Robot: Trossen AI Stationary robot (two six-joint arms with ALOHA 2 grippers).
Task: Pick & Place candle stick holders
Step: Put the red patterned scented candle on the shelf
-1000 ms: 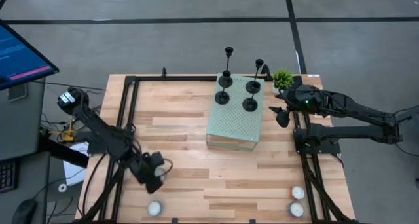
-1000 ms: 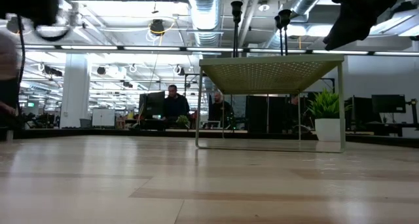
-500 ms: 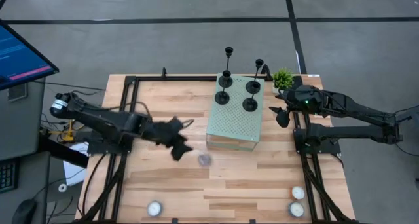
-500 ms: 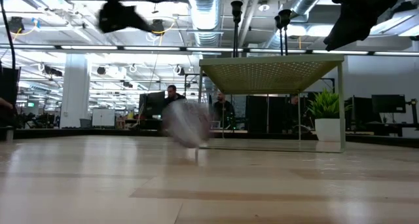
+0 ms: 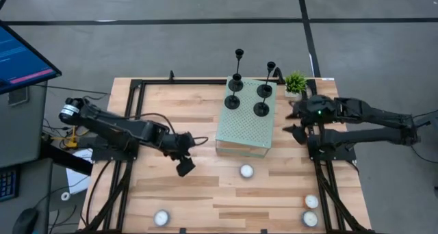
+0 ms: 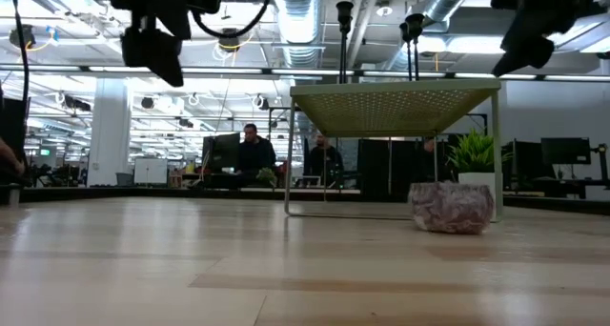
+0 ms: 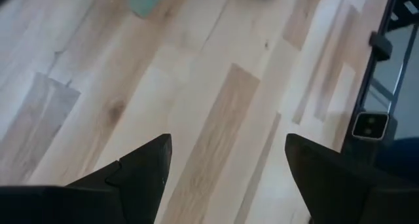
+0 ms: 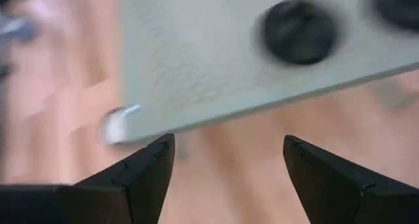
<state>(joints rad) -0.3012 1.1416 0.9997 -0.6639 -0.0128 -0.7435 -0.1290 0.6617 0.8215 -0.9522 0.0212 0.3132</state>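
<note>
Several black candle stick holders (image 5: 261,109) stand by their disc bases on top of a pale green perforated stand (image 5: 243,128) at the table's far middle. Their stems (image 6: 344,40) rise above the stand in the low view. My left gripper (image 5: 183,167) hangs open above bare wood, left of the stand, with nothing between its fingers (image 7: 141,168). My right gripper (image 5: 295,123) hovers open just right of the stand, tipped down toward it. The right wrist view shows two disc bases (image 8: 299,31) on the stand top ahead of it.
One white tealight (image 5: 246,170) lies on the wood just in front of the stand. Others lie near the front edge: one at left (image 5: 161,218) and two at right (image 5: 311,202). A small green plant (image 5: 295,81) stands at the far right. Black frame rails (image 5: 134,118) run along both sides.
My left gripper has swung from the table's near left corner toward the middle and risen, staying open. A white tealight has shot across the table toward the right and now lies still in front of the stand. My right gripper has turned a little beside the stand.
</note>
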